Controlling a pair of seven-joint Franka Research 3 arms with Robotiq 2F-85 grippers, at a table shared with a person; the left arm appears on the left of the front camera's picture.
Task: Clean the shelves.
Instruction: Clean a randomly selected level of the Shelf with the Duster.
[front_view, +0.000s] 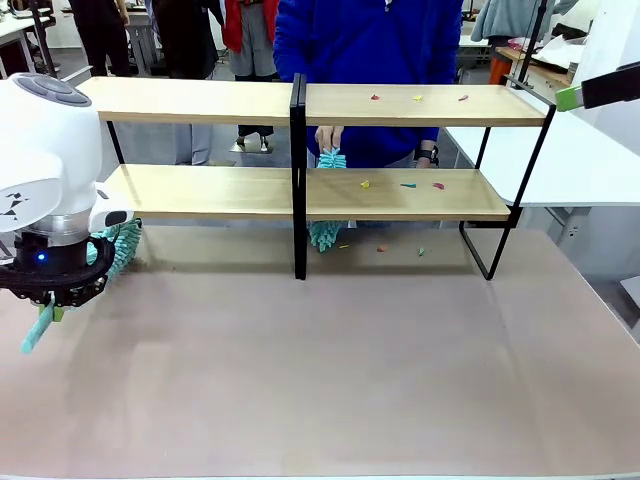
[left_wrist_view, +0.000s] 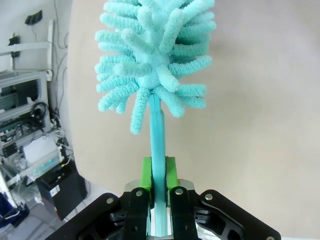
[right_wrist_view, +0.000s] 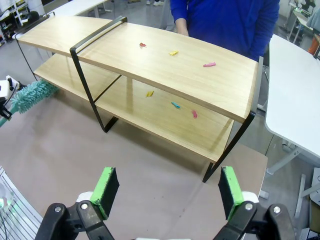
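Clamping the duster (left_wrist_view: 152, 55) in the left gripper (left_wrist_view: 159, 172), holding the right gripper (right_wrist_view: 170, 187) wide, empty; likely readying to sweep scraps (right_wrist_view: 173, 52) off the shelves (right_wrist_view: 220, 85).

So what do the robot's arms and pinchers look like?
The left arm is round and white, with a little blue light. Both the left gripper and right gripper are black with bright green pads and silver bolts.

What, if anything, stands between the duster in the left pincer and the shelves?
Nothing visible does. The left pincer is shut on the teal duster, whose head sits beside the shelves, at the lower board's left end, with bare table between.
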